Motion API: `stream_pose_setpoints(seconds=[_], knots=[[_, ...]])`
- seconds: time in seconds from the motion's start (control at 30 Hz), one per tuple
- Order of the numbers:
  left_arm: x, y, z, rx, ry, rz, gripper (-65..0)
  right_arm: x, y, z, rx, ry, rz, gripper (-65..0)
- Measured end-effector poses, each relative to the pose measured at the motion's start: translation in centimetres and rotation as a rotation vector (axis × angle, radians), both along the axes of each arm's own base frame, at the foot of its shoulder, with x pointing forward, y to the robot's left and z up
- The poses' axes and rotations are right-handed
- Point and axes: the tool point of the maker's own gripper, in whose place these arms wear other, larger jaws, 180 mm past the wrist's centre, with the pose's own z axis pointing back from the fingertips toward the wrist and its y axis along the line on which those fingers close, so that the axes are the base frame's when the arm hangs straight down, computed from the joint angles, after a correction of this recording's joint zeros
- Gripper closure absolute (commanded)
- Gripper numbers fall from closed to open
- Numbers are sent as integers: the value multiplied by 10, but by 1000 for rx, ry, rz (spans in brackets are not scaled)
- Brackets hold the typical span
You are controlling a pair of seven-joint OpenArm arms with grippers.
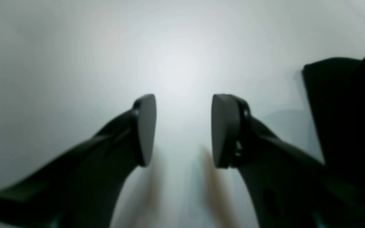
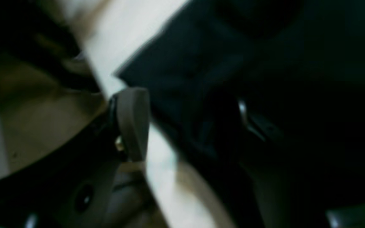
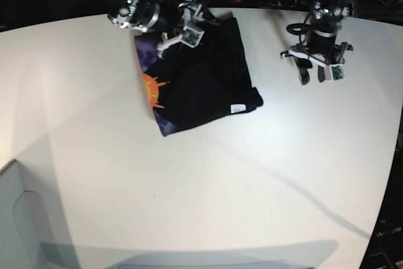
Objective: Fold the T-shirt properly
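Folded black cloth T-shirt (image 3: 201, 80) on white table (image 3: 208, 181), left gripper (image 1: 182, 129) apart, empty, right gripper (image 3: 179, 34) spread wide over shirt's far edge

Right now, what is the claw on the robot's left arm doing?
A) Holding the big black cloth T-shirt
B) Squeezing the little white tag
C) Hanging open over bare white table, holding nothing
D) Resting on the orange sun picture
C: the left claw hangs open above the white table, nothing between its fingers, apart from the big black cloth T-shirt lying beside it.
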Motion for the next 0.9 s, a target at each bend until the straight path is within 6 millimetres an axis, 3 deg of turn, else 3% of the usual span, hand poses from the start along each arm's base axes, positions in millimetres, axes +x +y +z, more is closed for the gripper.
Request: stream_pose_setpoints(seconds=[0.17,0.37,0.5,0.6,0.7,0.9], knots=[[2,-1,5,1,-14,-6,-278,-8,14,10,-17,-68,105,-344],[6,-7,16,-6,-42,-18,-279,-1,21,36,38,-134,144,-344],[6,-19,34,-16,-83,-47,-280,11,9,35,23,-149,130,-344],[3,-48,35,-59,-82,-105,-280,34,-11,34,-18,-180,64,-346],[-3,-89,26,-134,-53,-195,-280,54,-25,45,-23,-225,-2,-347],[-11,-138,13,-210,-12,-294,-280,87,-58,60,-53,-290,-121,-348]])
